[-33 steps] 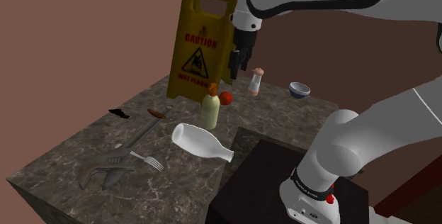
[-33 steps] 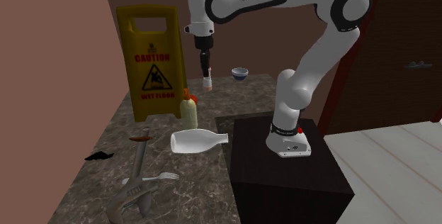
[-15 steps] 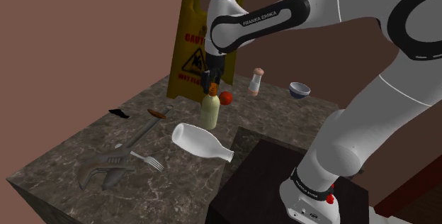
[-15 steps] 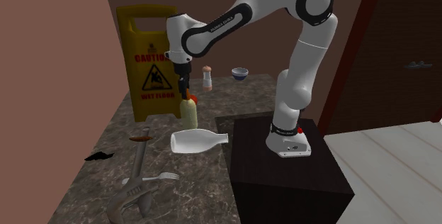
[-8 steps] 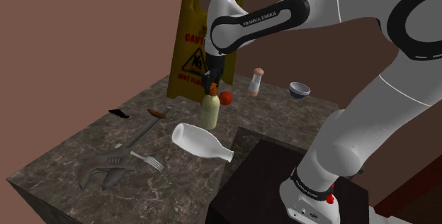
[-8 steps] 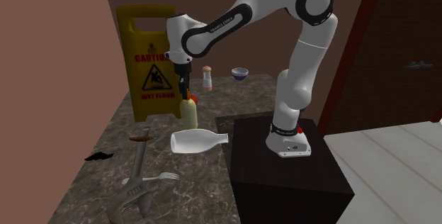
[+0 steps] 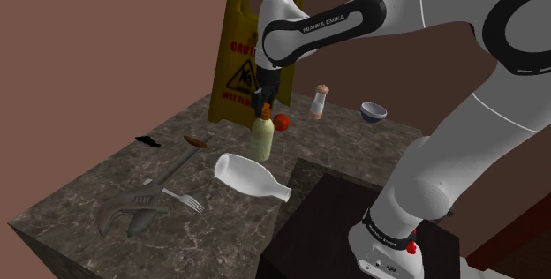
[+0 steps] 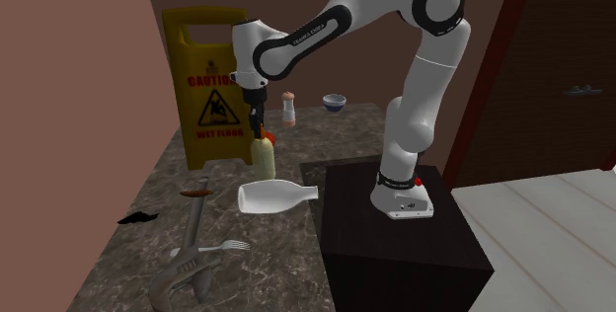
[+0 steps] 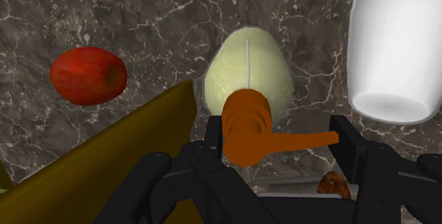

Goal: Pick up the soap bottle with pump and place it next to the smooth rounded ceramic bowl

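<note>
Shoulder view: the gripper (image 7: 265, 107) hung at the top of the upright bottle (image 7: 261, 139), with the bowl (image 7: 373, 111) well apart at the far right. Second exterior view: the bottle (image 8: 264, 157) stood just right of the sign (image 8: 210, 83). Wrist view: the narrow-set fingers (image 9: 348, 141) clasped the bottle's orange pump (image 9: 248, 125) between them.
</note>
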`<act>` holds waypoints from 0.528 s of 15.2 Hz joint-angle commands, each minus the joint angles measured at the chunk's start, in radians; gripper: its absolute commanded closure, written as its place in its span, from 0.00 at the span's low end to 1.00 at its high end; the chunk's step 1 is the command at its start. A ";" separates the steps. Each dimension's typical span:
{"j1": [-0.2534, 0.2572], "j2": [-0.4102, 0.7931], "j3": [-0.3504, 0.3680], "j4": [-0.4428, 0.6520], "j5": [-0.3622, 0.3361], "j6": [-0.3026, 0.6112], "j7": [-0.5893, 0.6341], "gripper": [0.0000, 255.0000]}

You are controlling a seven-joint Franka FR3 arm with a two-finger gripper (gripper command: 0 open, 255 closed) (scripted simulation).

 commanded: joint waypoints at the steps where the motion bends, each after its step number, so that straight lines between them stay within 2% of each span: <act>1: 0.000 0.000 0.000 -0.001 0.000 0.000 0.000 1.00; 8: 0.001 -0.030 0.000 0.066 0.004 -0.096 -0.006 1.00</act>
